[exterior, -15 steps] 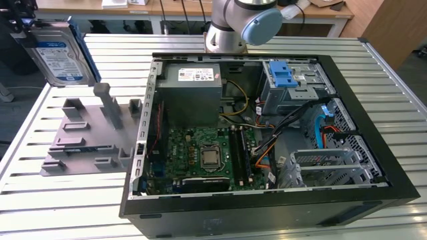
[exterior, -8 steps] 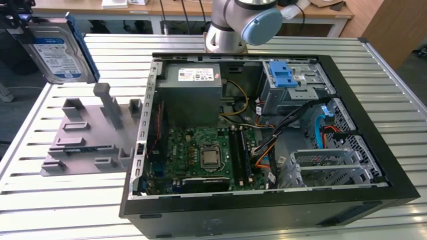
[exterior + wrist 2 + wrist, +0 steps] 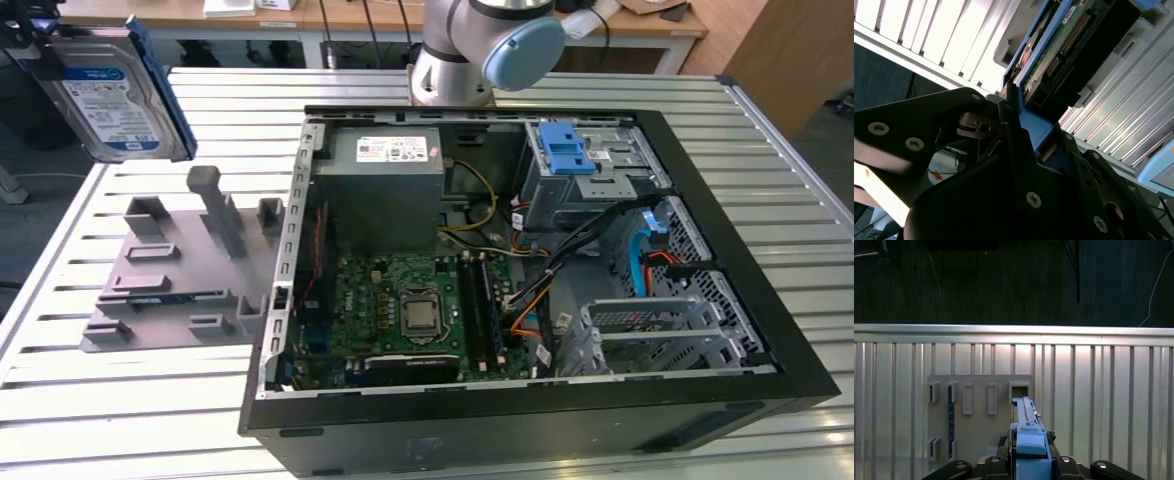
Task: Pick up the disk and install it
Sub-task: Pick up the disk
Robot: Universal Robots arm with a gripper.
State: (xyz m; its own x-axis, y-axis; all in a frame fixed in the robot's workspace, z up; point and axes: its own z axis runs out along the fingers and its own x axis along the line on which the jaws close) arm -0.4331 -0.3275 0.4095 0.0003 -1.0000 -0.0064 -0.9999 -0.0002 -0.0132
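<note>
Disk (image 3: pixel 114 95) is off the table and held in the air at the exterior view's upper left, label side toward that cam, standing on edge and a bit tilted, blue rail along its edge on the exterior view's right. Gripper (image 3: pixel 1026 122) is clamped on it: in the second wrist view I see the black fingers (image 3: pixel 1010 117) closed against the blue bracket at one end of the disk (image 3: pixel 1064 40), green circuit-board side showing. In the first wrist view I look down the disk's (image 3: pixel 1029 440) blue rail, w/ the grey fixture (image 3: pixel 979 430) below it on the slatted table (image 3: pixel 1114 390); disk is apart from the fixture, no contact. In the exterior view the fixture (image 3: pixel 174 270) lies flat on the table (image 3: pixel 134 420), just beside the open computer case (image 3: pixel 747 300), on the exterior view's left of it. Inside the case: grey power supply (image 3: pixel 387 170) w/ white sticker at the far side, motherboard (image 3: pixel 414 300) nearer the cam, grey drive bay (image 3: pixel 581 160) w/ blue latch at the far corner toward the exterior view's right. Disk is well apart from that bay. Arm base (image 3: pixel 467 40) stands behind the case.
</note>
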